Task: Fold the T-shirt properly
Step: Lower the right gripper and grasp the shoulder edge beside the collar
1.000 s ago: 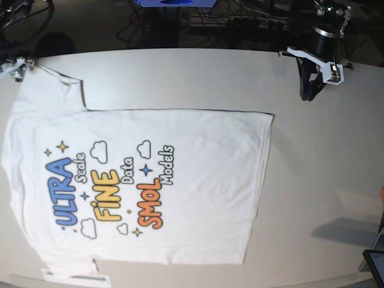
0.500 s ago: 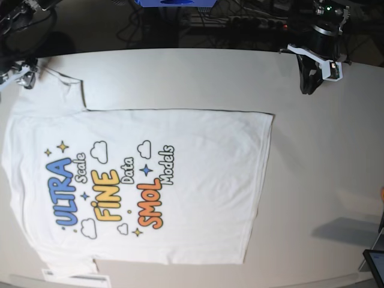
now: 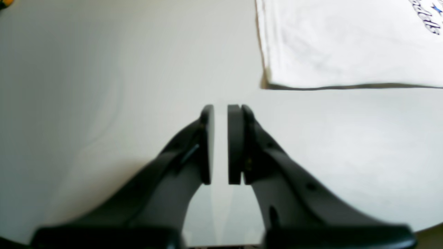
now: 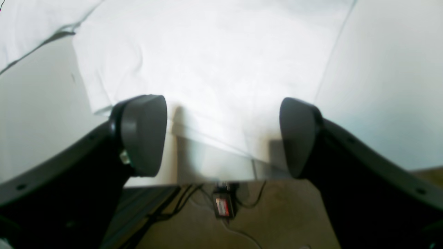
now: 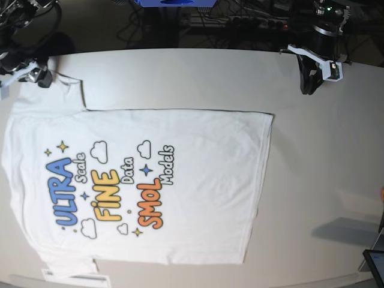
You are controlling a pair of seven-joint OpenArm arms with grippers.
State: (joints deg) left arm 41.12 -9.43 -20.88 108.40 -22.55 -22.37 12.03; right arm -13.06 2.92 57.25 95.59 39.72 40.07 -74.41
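The T-shirt (image 5: 150, 180) lies flat on the white table (image 5: 324, 180), print side up and collar end at the left. My right gripper (image 5: 37, 75) hangs open at the table's far left edge, over the end of the upper sleeve (image 5: 51, 90). The right wrist view shows its fingertips (image 4: 143, 133) wide apart above the sleeve hem (image 4: 214, 62), holding nothing. Beyond the shirt's far hem corner (image 3: 273, 77), my left gripper (image 5: 309, 89) points down at bare table. Its jaws (image 3: 220, 110) are almost together with nothing between them.
A dark tablet corner (image 5: 375, 264) sticks in at the bottom right. A white label (image 5: 72, 279) lies under the shirt's lower sleeve. Cables (image 5: 240, 21) run behind the table's far edge. The floor with a small device (image 4: 223, 205) shows below the edge.
My right gripper has moved right along the far edge, onto the sleeve end. The left gripper has turned slightly and otherwise stays in place. The shirt has not moved.
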